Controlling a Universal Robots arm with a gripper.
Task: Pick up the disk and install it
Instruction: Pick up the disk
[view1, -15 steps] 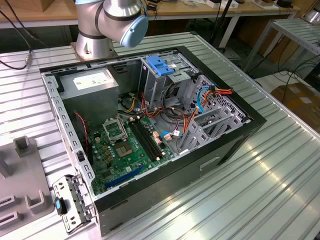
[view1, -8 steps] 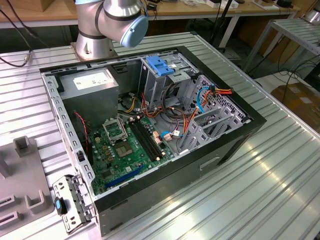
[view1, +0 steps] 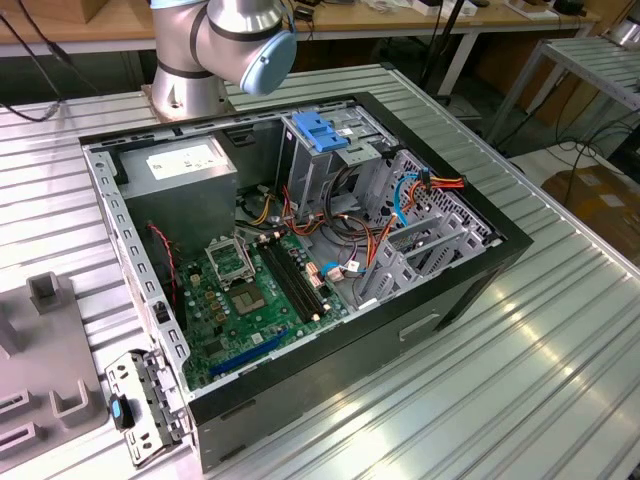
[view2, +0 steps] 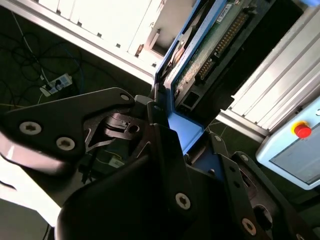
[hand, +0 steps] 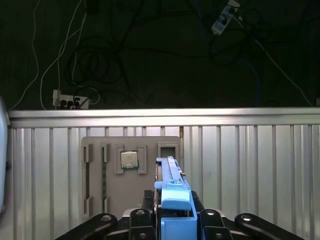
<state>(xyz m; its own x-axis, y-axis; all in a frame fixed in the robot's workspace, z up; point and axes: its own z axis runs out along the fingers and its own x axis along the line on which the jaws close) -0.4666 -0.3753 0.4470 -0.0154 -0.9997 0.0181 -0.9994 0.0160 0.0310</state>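
While end effector (hand: 173, 216) grips disk (hand: 175, 195), edge-on, half-hidden.

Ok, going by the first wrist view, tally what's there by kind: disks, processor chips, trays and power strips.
disk: 1
processor chip: 1
grey tray: 1
power strips: 2
Total: 5

beyond the computer case (view1: 470, 285), the arm (view1: 235, 40) is cut off by the picture's edge just above one joint. beside the case, a grey tray (view1: 50, 370) runs off the exterior view's left. the disk (view2: 210, 55) has its near end hidden between the fingers of the gripper (view2: 182, 131).
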